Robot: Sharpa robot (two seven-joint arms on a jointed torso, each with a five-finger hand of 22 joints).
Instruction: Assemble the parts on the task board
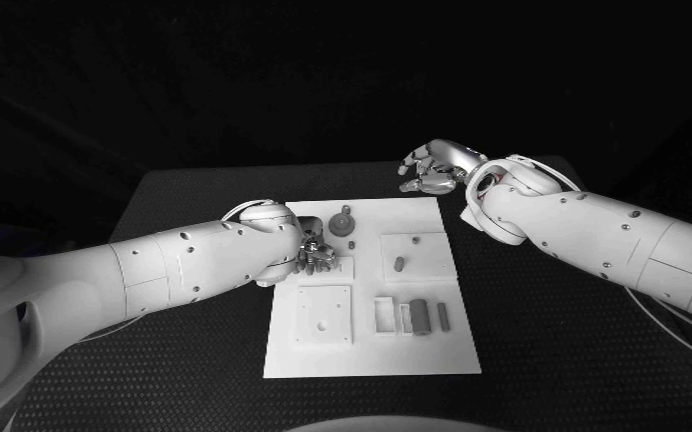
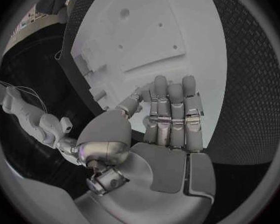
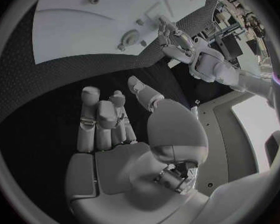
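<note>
Two robot hands work at the bench: the left robot hand (image 1: 309,252), left of centre, reaches fingers-down over the task board (image 1: 462,357), whether pinching a part I cannot tell. Right robot hand (image 1: 437,168) hovers spread, empty, above the board's upper right corner. Grey parts (image 1: 420,316) wait lower centre; seating one seems next, needing careful alignment.

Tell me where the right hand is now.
In the head view the right hand hangs over the black table just past the far right corner of the white task board, holding nothing, well apart from the left hand.
</note>
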